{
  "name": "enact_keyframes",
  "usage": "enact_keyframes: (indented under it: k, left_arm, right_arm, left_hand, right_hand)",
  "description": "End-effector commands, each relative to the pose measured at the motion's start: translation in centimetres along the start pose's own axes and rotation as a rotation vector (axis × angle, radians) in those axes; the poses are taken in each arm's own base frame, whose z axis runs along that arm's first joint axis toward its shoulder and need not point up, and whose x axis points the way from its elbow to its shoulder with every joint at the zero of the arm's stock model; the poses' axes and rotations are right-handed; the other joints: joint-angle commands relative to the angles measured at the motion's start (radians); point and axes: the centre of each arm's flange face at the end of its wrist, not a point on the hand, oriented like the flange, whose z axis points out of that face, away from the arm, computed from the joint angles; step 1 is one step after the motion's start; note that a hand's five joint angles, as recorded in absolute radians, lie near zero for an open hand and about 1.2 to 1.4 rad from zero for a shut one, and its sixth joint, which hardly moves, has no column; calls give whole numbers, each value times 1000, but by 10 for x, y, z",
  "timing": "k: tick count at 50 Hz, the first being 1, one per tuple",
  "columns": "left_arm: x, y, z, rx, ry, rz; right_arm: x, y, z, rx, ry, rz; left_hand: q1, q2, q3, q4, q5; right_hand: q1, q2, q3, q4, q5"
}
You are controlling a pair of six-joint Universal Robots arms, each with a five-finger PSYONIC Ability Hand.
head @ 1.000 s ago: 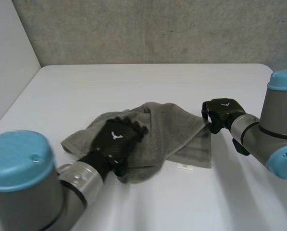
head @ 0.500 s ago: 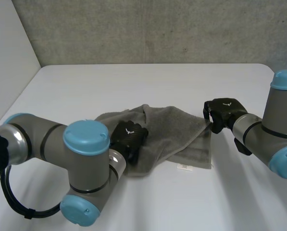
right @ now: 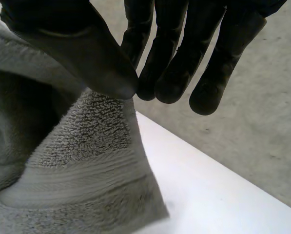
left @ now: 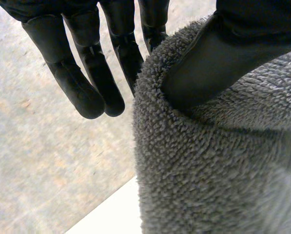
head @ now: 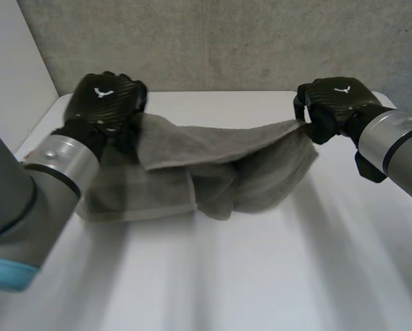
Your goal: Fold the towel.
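Grey towel [head: 212, 165] slung between both hands over the white surface [head: 275, 276], middle sagging. Left hand [head: 105, 100] pinches one end under its thumb. Right hand [head: 333, 100] nips a corner at its fingertips. Risk: this slight corner hold may slip under tension.

A grey towel [head: 212, 162] is hanging stretched between two black robot hands above a white surface [head: 261, 276]. The left robot hand [head: 105, 100] is gripping one end of the towel, and the right robot hand [head: 337, 103] is pinching the opposite corner. The towel's upper edge is running taut between them, while its lower part is sagging in folds toward the surface. A grey wall [head: 226, 41] is standing behind.
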Motion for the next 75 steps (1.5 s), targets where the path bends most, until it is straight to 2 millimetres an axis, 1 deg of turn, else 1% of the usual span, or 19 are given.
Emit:
enact_keyframes:
  k: [1,2,5,10,14,16,18,19,21,22,27,30,32,35,38,42,48,59,75]
  left_arm:
    - [-25,55,25,-117,71,-24]
    - [-25,71,31,-153,88,-27]
    - [-27,85,37,-187,93,-31]
    - [-61,132,63,-279,25,-51]
    - [-70,143,73,-293,10,-69]
    - [-70,143,74,-299,10,-73]
    - [-69,139,73,-313,14,-82]
    - [-69,139,73,-313,14,-82]
    - [-63,124,68,-306,27,-85]
    - [-63,124,68,-306,27,-85]
    - [-36,78,52,-233,65,-133]
    - [-31,70,45,-224,58,-154]
    - [-29,46,30,-176,21,-175]
    - [-21,37,16,-170,7,-174]
    - [-13,39,11,-183,13,-171]
    - [16,44,2,-191,64,-158]
    - [44,83,14,-261,104,-139]
    - [72,111,26,-300,163,-120]
    - [58,124,64,-198,-103,-38]
  right_arm:
    - [-47,16,7,-33,-120,-20]
    - [-62,24,15,-48,-155,-29]
    - [-73,32,22,-66,-178,-41]
    - [-84,55,45,-121,-128,-81]
    - [-91,59,49,-123,-124,-102]
    - [-95,59,50,-123,-127,-108]
    - [-98,60,50,-122,-130,-112]
    - [-98,60,50,-122,-130,-112]
    - [-95,62,51,-129,-119,-109]
    - [-95,62,51,-129,-119,-109]
    - [-90,61,52,-127,-92,-102]
    - [-87,60,52,-125,-74,-102]
    - [-73,59,56,-128,-9,-100]
    - [-56,61,61,-139,40,-90]
    - [-53,63,62,-146,48,-87]
    - [-52,72,61,-172,48,-82]
    - [-53,80,59,-194,42,-81]
    - [-52,82,58,-202,40,-79]
    - [-54,87,56,-214,17,-77]
  left_hand:
    - [-41,-86,-147,-118,-257]
    - [-41,-86,-147,-118,-257]
    - [-41,-86,-147,-118,-257]
    - [-41,-86,-147,-118,-257]
    - [-41,-86,-147,-118,-257]
    - [-152,-198,-258,-229,-368]
    - [-477,-522,-582,-554,-692]
    - [-478,-524,-584,-555,-694]
    - [-849,-895,-955,-926,-1065]
    - [-851,-896,-957,-928,-1067]
    - [-1003,-1049,-1109,-1080,-1219]
    - [-1021,-1067,-1127,-1098,-1237]
    - [-1030,-1075,-1136,-1107,-1246]
    - [-1027,-1073,-1133,-1104,-1243]
    - [-1027,-1073,-1133,-1104,-1243]
    - [-1033,-1078,-1139,-1110,-1249]
    - [-1039,-1084,-1144,-1116,-1255]
    - [-1077,-1122,-1183,-1154,-1293]
    - [-928,-973,-1033,-1005,-1143]
  right_hand:
    - [55,63,62,53,49]
    - [55,63,62,53,49]
    - [55,63,62,53,49]
    - [55,63,62,53,49]
    - [55,63,62,53,49]
    - [55,63,62,53,49]
    - [55,63,62,53,49]
    - [55,63,62,53,49]
    - [55,63,62,53,49]
    - [55,63,62,53,49]
    - [55,63,62,53,49]
    - [55,63,62,53,49]
    - [55,63,62,53,49]
    - [55,63,62,53,49]
    - [55,63,62,53,49]
    - [55,63,62,53,49]
    - [55,63,62,53,49]
    - [55,63,62,53,49]
    - [55,63,62,53,49]
